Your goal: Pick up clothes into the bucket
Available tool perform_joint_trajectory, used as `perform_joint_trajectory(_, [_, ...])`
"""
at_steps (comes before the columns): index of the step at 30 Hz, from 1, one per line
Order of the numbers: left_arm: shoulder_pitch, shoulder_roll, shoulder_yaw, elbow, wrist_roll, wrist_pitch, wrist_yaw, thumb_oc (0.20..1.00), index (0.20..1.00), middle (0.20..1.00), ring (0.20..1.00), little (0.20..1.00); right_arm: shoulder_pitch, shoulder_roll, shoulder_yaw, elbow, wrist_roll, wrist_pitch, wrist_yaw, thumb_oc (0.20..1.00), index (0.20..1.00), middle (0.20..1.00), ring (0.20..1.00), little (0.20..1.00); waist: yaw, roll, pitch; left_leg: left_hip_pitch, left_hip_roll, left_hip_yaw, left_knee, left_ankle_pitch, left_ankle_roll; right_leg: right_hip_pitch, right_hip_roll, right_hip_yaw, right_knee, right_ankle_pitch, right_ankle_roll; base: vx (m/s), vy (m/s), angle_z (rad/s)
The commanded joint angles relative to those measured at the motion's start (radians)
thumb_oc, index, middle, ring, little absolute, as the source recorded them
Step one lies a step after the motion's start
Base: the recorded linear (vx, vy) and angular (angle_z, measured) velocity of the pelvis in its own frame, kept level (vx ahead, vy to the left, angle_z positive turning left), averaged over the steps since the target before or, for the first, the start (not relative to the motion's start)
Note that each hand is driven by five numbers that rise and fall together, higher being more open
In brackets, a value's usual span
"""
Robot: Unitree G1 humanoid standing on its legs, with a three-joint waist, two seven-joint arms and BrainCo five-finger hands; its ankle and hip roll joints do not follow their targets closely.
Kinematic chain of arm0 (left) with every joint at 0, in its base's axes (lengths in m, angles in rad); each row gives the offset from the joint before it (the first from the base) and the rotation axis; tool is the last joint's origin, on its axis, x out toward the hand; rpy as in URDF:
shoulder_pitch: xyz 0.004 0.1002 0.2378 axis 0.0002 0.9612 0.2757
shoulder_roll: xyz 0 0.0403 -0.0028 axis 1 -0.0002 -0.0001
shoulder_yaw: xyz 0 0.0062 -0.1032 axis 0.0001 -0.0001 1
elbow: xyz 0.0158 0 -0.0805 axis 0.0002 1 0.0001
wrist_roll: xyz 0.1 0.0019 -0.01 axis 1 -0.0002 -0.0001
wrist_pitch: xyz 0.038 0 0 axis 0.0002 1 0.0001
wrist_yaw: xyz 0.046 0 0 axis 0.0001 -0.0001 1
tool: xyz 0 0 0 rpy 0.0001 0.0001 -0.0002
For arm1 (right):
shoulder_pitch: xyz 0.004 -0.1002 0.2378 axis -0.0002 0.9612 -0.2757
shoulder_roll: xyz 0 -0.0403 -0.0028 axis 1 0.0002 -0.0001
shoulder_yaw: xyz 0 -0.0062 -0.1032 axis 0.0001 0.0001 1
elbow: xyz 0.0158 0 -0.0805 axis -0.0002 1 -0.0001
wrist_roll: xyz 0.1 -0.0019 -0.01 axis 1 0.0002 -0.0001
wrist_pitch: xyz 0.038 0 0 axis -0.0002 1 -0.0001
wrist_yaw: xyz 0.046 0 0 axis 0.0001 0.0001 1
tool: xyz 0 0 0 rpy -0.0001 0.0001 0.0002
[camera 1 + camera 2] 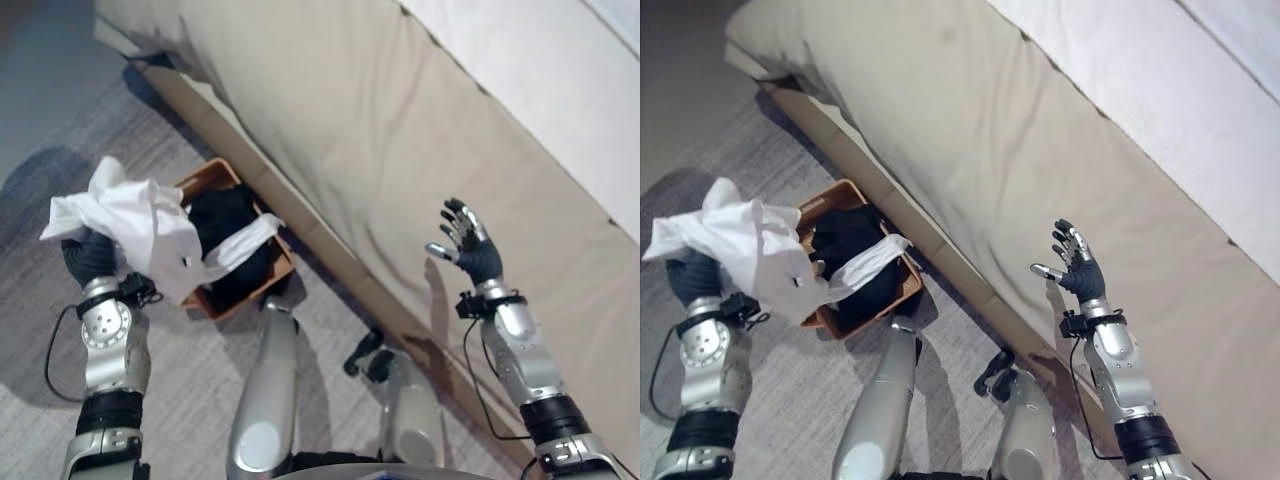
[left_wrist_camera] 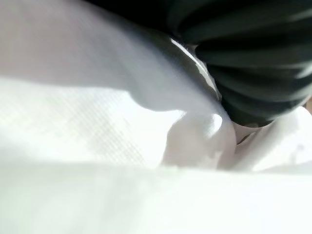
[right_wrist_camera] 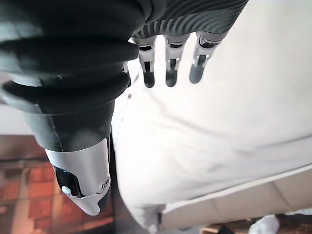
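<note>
1. The left robot hand (image 1: 88,252) is holding a crumpled white shirt (image 1: 130,225) up above the grey carpet (image 1: 190,390), its fingers buried in the cloth, so whether they are curled cannot be told.
2. One end of the shirt is draping over the rim of the orange bucket (image 1: 213,176), which is sitting on the carpet just beside the bed's base.
3. Dark clothes (image 1: 228,232) are already lying inside the bucket.
4. The right robot hand (image 1: 466,240) is hovering open and empty, fingers spread, in front of the beige bedcover (image 1: 380,130).
</note>
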Motion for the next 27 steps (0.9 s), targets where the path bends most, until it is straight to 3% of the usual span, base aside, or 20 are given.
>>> perform_joint_trajectory(1, [-0.027, 0.058, 0.035, -0.006, 0.068, -0.095, 0.099, 0.2, 0.2, 0.2, 0.2, 0.2, 0.006, -0.024, -0.005, -0.044, 0.02, -0.086, -0.03, 1.0, 1.0, 1.0, 1.0, 1.0, -0.024, -0.029, -0.033, -0.047, 0.051, 0.039, 0.137, -0.109, 0.022, -0.029, -0.017, 0.077, 0.008, 0.069, 0.035, 0.0, 0.03, -0.06])
perform_joint_trajectory(6, [-0.052, 0.098, 0.058, 0.01, 0.084, -0.1, 0.176, 0.2, 0.2, 0.2, 0.2, 0.2, 0.008, -0.038, 0.005, -0.086, 0.038, -0.105, -0.037, 1.0, 1.0, 1.0, 1.0, 1.0, -0.043, -0.037, -0.015, -0.154, 0.048, 0.05, 0.229, -0.145, 0.029, -0.144, -0.019, 0.108, 0.077, 0.054, 0.039, -0.02, 0.036, -0.15])
perform_joint_trajectory(12, [-0.146, 0.137, 0.043, 0.192, 0.06, -0.076, 0.27, 0.2, 0.2, 0.2, 0.2, 0.2, -0.006, -0.05, 0.041, -0.121, 0.055, -0.124, -0.054, 1.0, 1.0, 1.0, 1.0, 1.0, -0.089, -0.072, 0.007, -0.281, 0.054, 0.063, 0.293, -0.159, 0.04, -0.301, -0.012, 0.159, 0.125, 0.062, 0.045, -0.02, 0.03, -0.1])
perform_joint_trajectory(18, [-0.261, 0.202, -0.008, 0.327, 0.012, -0.051, 0.285, 0.2, 0.2, 0.2, 0.2, 0.2, -0.004, -0.067, 0.058, -0.116, 0.07, -0.137, -0.077, 1.0, 1.0, 1.0, 1.0, 1.0, -0.12, -0.088, 0.004, -0.34, 0.049, 0.057, 0.325, -0.165, 0.045, -0.37, -0.021, 0.177, 0.153, 0.067, 0.054, 0.0, 0.017, -0.07])
perform_joint_trajectory(27, [-0.331, 0.215, -0.028, 0.256, 0.009, -0.071, 0.322, 0.2, 0.2, 0.2, 0.2, 0.2, 0.005, -0.067, 0.064, -0.114, 0.07, -0.142, -0.086, 1.0, 1.0, 1.0, 1.0, 1.0, -0.148, -0.079, -0.034, -0.379, 0.05, 0.067, 0.301, -0.155, 0.042, -0.418, -0.016, 0.188, 0.134, 0.079, 0.055, 0.0, 0.004, -0.01])
